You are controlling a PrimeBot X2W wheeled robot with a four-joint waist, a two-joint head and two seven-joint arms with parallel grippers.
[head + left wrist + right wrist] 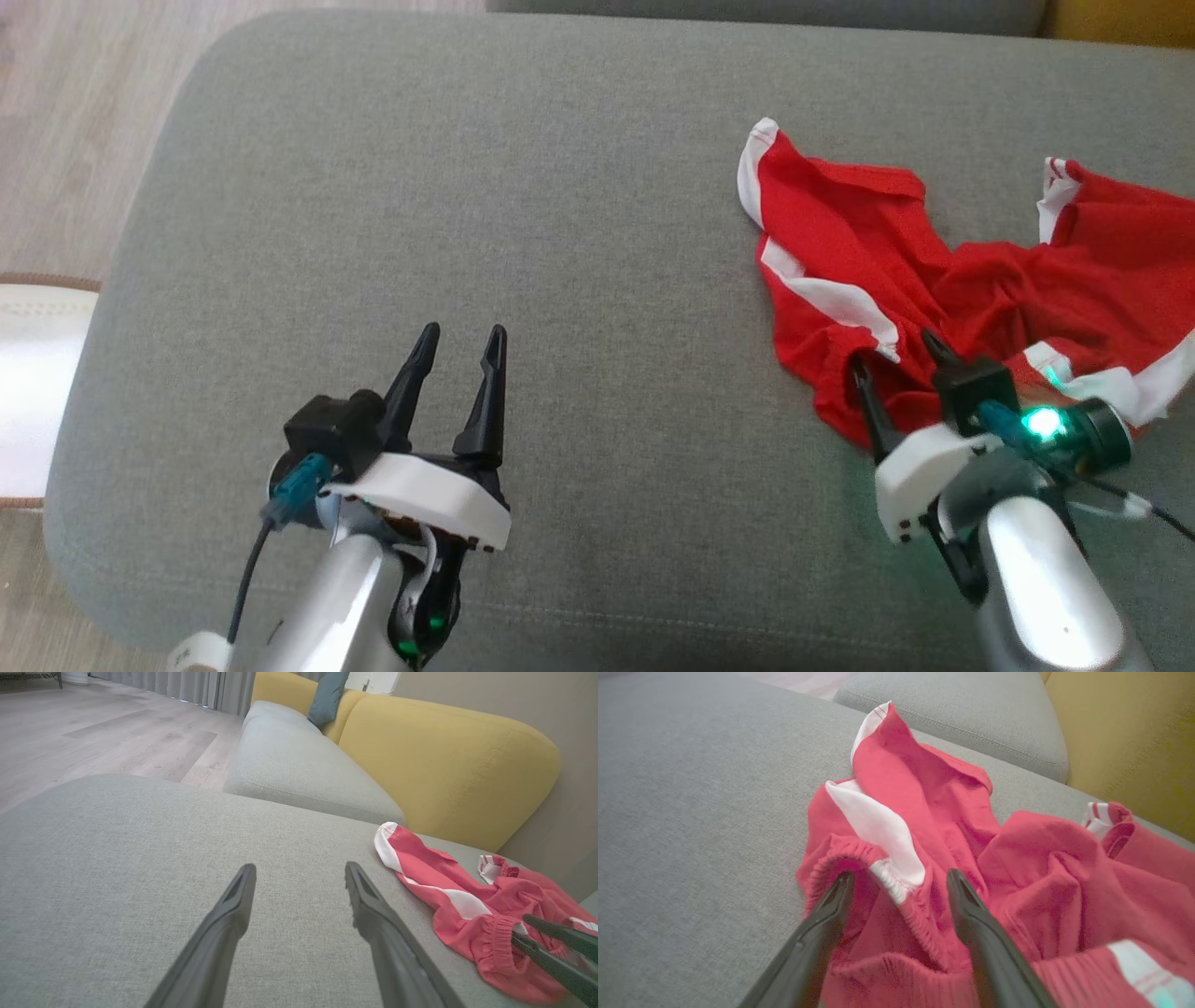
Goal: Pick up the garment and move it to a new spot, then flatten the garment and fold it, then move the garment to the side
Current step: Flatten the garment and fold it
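straddling red garment (952,826), right fingers (969,914) apart

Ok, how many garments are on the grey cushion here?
1. The red garment lies crumpled on the right side of the cushion, with the open right gripper at its waistband. It runs off the head view's right edge, so more could be hidden there.
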